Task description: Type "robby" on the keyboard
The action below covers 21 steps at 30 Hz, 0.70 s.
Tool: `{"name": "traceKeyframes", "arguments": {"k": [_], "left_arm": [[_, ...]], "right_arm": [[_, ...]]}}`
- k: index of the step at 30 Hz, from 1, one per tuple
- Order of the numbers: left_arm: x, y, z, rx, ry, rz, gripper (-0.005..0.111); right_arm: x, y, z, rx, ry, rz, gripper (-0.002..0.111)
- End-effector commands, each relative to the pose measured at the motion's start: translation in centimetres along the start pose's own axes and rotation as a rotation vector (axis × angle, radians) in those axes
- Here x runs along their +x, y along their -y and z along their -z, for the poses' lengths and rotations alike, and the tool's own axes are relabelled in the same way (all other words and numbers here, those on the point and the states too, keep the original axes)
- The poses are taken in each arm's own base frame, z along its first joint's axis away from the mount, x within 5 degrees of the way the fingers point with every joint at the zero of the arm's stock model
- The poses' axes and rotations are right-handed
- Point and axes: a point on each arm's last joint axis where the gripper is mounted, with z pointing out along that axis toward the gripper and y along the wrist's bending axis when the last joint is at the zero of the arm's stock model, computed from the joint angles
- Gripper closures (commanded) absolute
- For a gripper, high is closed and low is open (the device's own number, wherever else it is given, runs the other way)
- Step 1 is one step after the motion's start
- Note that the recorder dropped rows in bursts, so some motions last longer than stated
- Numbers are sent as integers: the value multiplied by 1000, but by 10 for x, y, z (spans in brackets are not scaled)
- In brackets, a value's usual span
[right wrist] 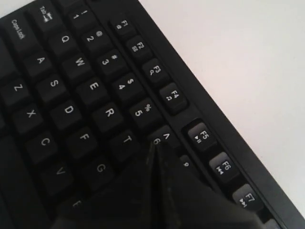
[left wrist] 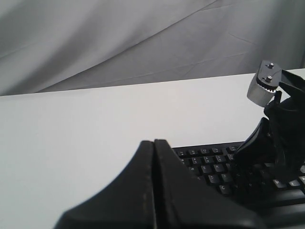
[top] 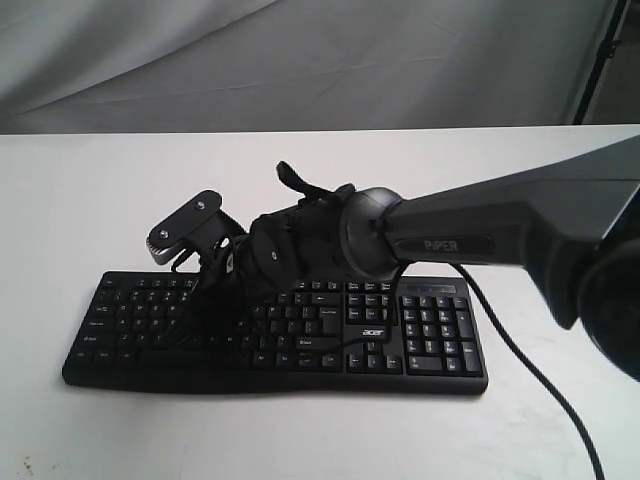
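Black keyboard [top: 300, 335] lies flat on the white table [top: 100, 200], across the lower middle of the exterior frame. The right claw [right wrist: 155, 145] reaches over its left half, closed tight, probably so one narrow tip strikes a single key. Only the right wrist view shows where that tip sits: at the edge of 6 [right wrist: 162, 136], beside T [right wrist: 125, 143] and near R [right wrist: 108, 114]. The exterior view loses it among dark shapes. The left claw [left wrist: 154, 143], also closed and empty, hangs short of the keyboard over the table, likely parked clear. The exterior view misses it entirely.
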Motion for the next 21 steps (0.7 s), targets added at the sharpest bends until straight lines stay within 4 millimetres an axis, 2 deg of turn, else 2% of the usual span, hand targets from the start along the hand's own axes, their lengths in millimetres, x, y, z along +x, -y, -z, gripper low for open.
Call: {"name": "traceKeyframes", "arguments": {"k": [1,11,17,21], "left_arm": [[1,0,0,5,5,-3,107],[1,0,0,5,5,-3,107],[1,0,0,5,5,-3,107],[1,0,0,5,5,-3,107]], "right_arm": [[-2,0,1,4,7,16,108],[-6,0,6,4,17,20,108],[-30,0,41,11,99,30,108],[-38,-1,62,13,109,58,108]]}}
